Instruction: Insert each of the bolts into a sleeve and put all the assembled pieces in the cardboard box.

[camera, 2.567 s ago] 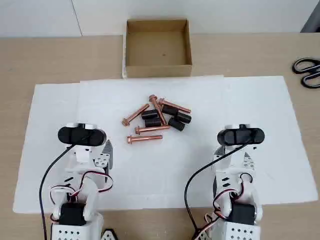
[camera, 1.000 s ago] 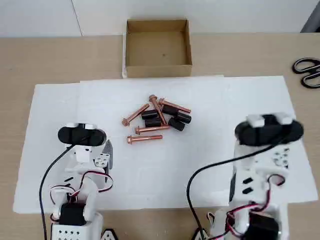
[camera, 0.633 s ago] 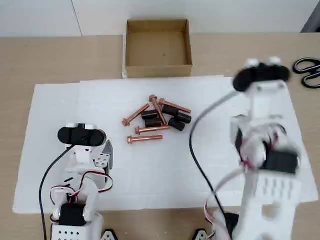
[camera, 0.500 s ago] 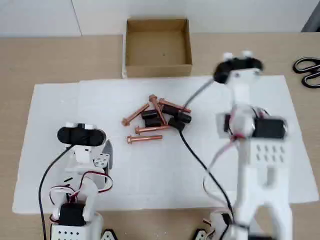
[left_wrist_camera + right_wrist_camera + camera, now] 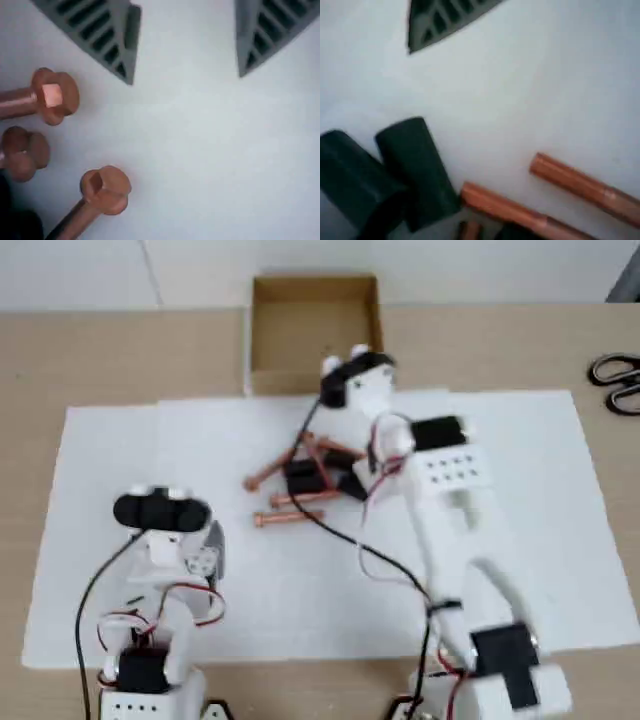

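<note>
Bolts (image 5: 288, 519) and black sleeves (image 5: 415, 165) piled mid-table on white sheet (image 5: 120, 440), pile partly hidden under right arm; three bolts counted clear at its left; two sleeves counted in right wrist view, one cut off; cardboard box (image 5: 300, 330) beyond, near wall partly covered; scissors (image 5: 618, 385) cut off far right; left gripper (image 5: 186, 77) spread apart over bare sheet; right gripper (image 5: 342, 425) above pile, grip cannot be told.

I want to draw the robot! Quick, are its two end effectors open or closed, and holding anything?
Left end effector: open, holding nothing.
Right end effector: cannot be told.
</note>
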`<action>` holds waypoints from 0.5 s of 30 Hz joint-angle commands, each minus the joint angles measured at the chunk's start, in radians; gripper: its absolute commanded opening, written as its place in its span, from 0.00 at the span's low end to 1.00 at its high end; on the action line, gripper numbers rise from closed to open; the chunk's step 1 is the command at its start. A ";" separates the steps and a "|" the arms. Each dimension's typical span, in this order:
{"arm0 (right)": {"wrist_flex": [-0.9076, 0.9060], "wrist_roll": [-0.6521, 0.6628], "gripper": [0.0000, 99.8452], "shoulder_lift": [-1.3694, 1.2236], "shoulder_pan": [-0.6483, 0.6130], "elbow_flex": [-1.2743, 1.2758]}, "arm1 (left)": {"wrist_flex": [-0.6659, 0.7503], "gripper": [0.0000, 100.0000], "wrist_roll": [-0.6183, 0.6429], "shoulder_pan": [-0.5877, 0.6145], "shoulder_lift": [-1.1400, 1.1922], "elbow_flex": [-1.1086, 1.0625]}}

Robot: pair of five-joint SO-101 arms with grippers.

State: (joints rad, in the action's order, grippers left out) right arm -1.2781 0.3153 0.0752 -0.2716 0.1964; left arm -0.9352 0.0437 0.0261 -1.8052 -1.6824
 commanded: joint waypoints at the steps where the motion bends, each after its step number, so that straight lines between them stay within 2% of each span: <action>1: 0.019 0.018 0.14 -0.110 -0.025 -0.109 | 0.025 0.13 -0.003 0.003 -0.017 0.005; 4: -0.012 0.020 0.14 -0.219 -0.025 -0.226 | 0.025 0.13 -0.003 0.003 -0.017 0.005; 10: -0.150 0.124 0.14 -0.392 -0.045 -0.463 | 0.026 0.13 -0.003 0.032 -0.017 0.005; 15: -0.177 0.169 0.14 -0.481 -0.058 -0.532 | 0.026 0.13 -0.003 0.037 -0.017 0.005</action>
State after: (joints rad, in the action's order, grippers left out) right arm -1.4438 0.4549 -0.3959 -0.3237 -0.2731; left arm -0.9352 0.0437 0.0568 -1.8052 -1.6824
